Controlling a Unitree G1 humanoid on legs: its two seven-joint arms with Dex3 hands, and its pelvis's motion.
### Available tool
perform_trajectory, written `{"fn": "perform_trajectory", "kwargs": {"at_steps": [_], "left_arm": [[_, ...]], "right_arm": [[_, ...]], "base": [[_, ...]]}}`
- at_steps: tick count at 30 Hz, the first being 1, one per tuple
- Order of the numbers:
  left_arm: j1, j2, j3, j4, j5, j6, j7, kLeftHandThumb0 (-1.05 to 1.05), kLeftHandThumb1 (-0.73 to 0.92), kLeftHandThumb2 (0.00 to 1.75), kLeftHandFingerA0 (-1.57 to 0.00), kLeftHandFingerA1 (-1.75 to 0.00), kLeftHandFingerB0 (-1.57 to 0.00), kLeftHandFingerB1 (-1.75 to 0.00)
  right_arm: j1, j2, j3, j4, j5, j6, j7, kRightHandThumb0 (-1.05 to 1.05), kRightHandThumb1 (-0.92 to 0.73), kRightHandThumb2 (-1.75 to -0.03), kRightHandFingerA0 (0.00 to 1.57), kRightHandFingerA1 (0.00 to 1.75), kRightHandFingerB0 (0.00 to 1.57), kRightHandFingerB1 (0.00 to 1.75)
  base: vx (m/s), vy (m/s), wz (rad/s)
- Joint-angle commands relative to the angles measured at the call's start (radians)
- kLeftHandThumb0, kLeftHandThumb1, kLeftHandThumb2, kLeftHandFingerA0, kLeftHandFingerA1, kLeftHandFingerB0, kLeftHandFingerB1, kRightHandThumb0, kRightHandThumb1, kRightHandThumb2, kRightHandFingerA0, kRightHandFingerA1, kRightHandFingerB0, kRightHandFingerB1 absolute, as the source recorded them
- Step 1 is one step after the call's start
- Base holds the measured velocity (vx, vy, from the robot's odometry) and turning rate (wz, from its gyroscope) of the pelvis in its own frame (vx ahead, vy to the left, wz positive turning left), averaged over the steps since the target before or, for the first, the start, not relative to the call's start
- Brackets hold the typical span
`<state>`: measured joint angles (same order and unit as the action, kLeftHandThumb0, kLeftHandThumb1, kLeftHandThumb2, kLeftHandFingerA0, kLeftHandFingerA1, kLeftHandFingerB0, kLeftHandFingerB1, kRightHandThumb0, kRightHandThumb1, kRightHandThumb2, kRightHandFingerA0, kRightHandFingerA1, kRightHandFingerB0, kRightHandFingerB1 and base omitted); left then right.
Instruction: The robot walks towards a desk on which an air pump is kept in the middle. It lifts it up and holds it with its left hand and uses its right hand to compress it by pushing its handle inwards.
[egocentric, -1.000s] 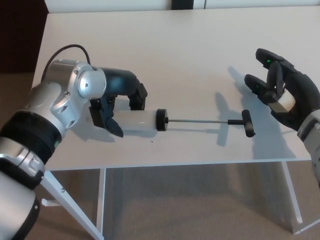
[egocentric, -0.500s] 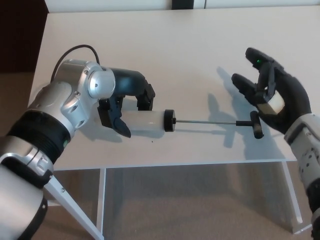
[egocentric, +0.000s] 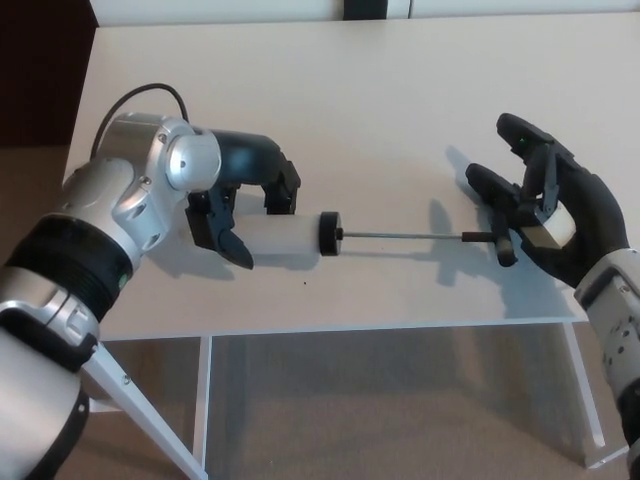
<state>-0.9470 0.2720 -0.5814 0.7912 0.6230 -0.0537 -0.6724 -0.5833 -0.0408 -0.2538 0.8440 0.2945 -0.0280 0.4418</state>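
The air pump (egocentric: 300, 236) has a white barrel with a black end cap, held a little above the white desk (egocentric: 360, 110). My left hand (egocentric: 240, 205) is shut on the barrel from above, thumb hooked under its left end. A thin metal rod (egocentric: 400, 236) runs right to the black T-handle (egocentric: 503, 243), fully pulled out. My right hand (egocentric: 545, 215) is open, fingers spread, its palm just right of the handle and touching or nearly touching it.
The desk's front edge (egocentric: 350, 327) runs below the pump, with white legs and carpet floor beneath. A black cable (egocentric: 140, 98) loops over my left forearm. A dark gap shows at the desk's far left.
The pump has shifted slightly left and leveled in my left hand. My right hand has stayed open and barely moved, its palm just right of the T-handle.
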Motion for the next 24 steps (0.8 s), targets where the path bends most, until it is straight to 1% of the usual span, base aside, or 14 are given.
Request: {"fn": "perform_trajectory", "kwargs": {"at_steps": [1, 2, 8, 9, 10, 11, 14, 15, 17, 19, 20, 22, 23, 24], "left_arm": [[-0.014, 0.025, 0.006, 0.006, 0.005, -0.007, 0.005, -0.12, 0.70, 0.78, -0.92, -1.39, -0.77, -1.38], [-0.014, 0.023, 0.004, 0.007, 0.006, -0.010, 0.008, -0.14, 0.72, 0.69, -0.87, -1.24, -0.73, -1.32], [-0.008, 0.016, 0.005, 0.000, 0.004, -0.010, 0.013, -0.16, 0.72, 0.69, -0.84, -1.27, -0.71, -1.36], [-0.009, 0.012, 0.003, 0.004, 0.005, -0.008, 0.016, -0.16, 0.72, 0.70, -0.86, -1.32, -0.72, -1.37], [-0.010, 0.006, 0.001, 0.010, 0.007, -0.006, 0.019, -0.16, 0.72, 0.70, -0.86, -1.32, -0.72, -1.37], [-0.011, 0.003, -0.001, 0.011, 0.008, -0.006, 0.020, -0.16, 0.71, 0.70, -0.90, -1.33, -0.75, -1.35], [-0.011, 0.000, -0.004, 0.010, 0.010, -0.005, 0.020, -0.16, 0.71, 0.70, -0.90, -1.33, -0.75, -1.35], [-0.011, -0.006, -0.002, 0.011, 0.007, 0.006, 0.013, -0.16, 0.74, 0.72, -0.94, -1.22, -0.76, -1.29], [-0.012, -0.011, -0.002, 0.011, 0.006, 0.011, 0.009, -0.17, 0.77, 0.72, -0.96, -1.18, -0.77, -1.29], [-0.012, -0.014, -0.003, 0.012, 0.007, 0.012, 0.008, -0.17, 0.77, 0.72, -0.96, -1.18, -0.77, -1.29], [-0.013, -0.015, -0.004, 0.014, 0.009, 0.010, 0.010, -0.18, 0.77, 0.71, -0.92, -1.24, -0.77, -1.29], [-0.014, -0.017, -0.006, 0.017, 0.011, 0.007, 0.013, -0.18, 0.77, 0.71, -0.92, -1.24, -0.77, -1.29], [-0.013, -0.021, -0.004, 0.014, 0.010, 0.011, 0.018, -0.17, 0.79, 0.71, -0.92, -1.20, -0.76, -1.27], [-0.012, -0.024, -0.003, 0.012, 0.010, 0.014, 0.022, -0.17, 0.79, 0.71, -0.92, -1.20, -0.76, -1.27]], "right_arm": [[0.031, -0.022, -0.015, 0.017, 0.012, 0.002, 0.001, -0.89, -0.80, -1.15, 0.09, 0.32, 0.10, 0.23], [0.029, -0.020, -0.014, 0.011, 0.013, 0.007, 0.003, -0.89, -0.81, -1.15, 0.09, 0.29, 0.09, 0.22], [0.018, -0.008, -0.011, -0.009, 0.024, 0.017, 0.015, -0.88, -0.83, -1.17, 0.08, 0.26, 0.08, 0.20], [0.017, -0.003, -0.010, -0.016, 0.026, 0.021, 0.010, -0.90, -0.82, -1.16, 0.09, 0.28, 0.09, 0.22], [0.016, 0.000, -0.009, -0.026, 0.027, 0.026, 0.004, -0.90, -0.82, -1.16, 0.09, 0.28, 0.09, 0.22], [0.015, 0.004, -0.013, -0.031, 0.033, 0.035, -0.001, -0.89, -0.80, -1.14, 0.10, 0.32, 0.10, 0.27], [0.015, 0.010, -0.019, -0.040, 0.042, 0.047, -0.006, -0.89, -0.80, -1.14, 0.10, 0.32, 0.10, 0.27], [0.019, 0.016, -0.021, -0.047, 0.046, 0.045, -0.005, -0.87, -0.79, -1.14, 0.07, 0.33, 0.11, 0.27], [0.025, 0.021, -0.020, -0.060, 0.047, 0.049, -0.008, -0.89, -0.81, -1.15, 0.09, 0.33, 0.10, 0.26], [0.031, 0.025, -0.016, -0.074, 0.046, 0.056, -0.012, -0.89, -0.81, -1.15, 0.09, 0.33, 0.10, 0.26], [0.035, 0.030, -0.014, -0.080, 0.045, 0.057, -0.015, -0.90, -0.91, -0.80, 0.12, 0.27, 0.10, 0.22], [0.040, 0.036, -0.011, -0.089, 0.043, 0.059, -0.020, -0.90, -0.91, -0.80, 0.12, 0.27, 0.10, 0.22], [0.046, 0.042, -0.008, -0.093, 0.040, 0.054, -0.021, -0.85, -0.92, -0.78, 0.12, 0.29, 0.09, 0.24], [0.051, 0.046, -0.006, -0.095, 0.039, 0.052, -0.022, -0.85, -0.92, -0.78, 0.12, 0.29, 0.09, 0.24]], "base": [[0.00, 0.000, 0.00], [0.00, 0.000, 0.00], [0.00, 0.000, 0.00], [0.00, 0.000, 0.00], [0.00, 0.000, 0.00], [0.00, 0.000, 0.00], [0.00, 0.000, 0.00], [0.00, 0.000, 0.00], [0.00, 0.000, 0.00], [0.00, 0.000, 0.00], [0.00, 0.000, 0.00], [0.00, 0.000, 0.00], [0.00, 0.000, 0.00], [0.00, 0.000, 0.00]]}}
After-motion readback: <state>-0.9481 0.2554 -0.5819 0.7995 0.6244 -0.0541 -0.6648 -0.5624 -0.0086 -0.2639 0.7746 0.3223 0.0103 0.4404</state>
